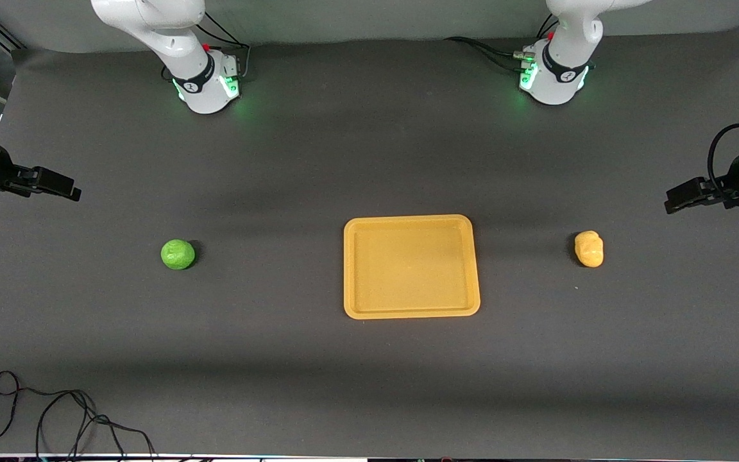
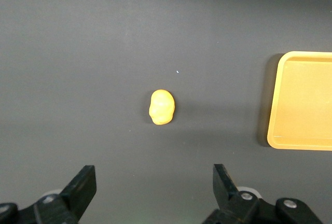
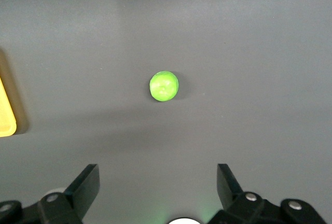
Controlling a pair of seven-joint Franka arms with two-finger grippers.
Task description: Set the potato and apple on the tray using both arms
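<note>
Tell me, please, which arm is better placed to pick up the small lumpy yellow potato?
The left arm. The lumpy yellow plastic potato lies toward its end of the table, and the open left gripper hangs above the table near it. The right gripper, also open, faces the round green apple.

table: dark grey mat | cable: black, loose, near edge

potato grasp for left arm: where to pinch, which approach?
Judging from the views, come straight down on the potato and close the fingers across its narrower middle. It lies flat and alone on the table toward the left arm's end, beside the tray, long axis running nearer-to-farther from the front camera. The left gripper is open and up in the air; right gripper likewise over its end.
</note>
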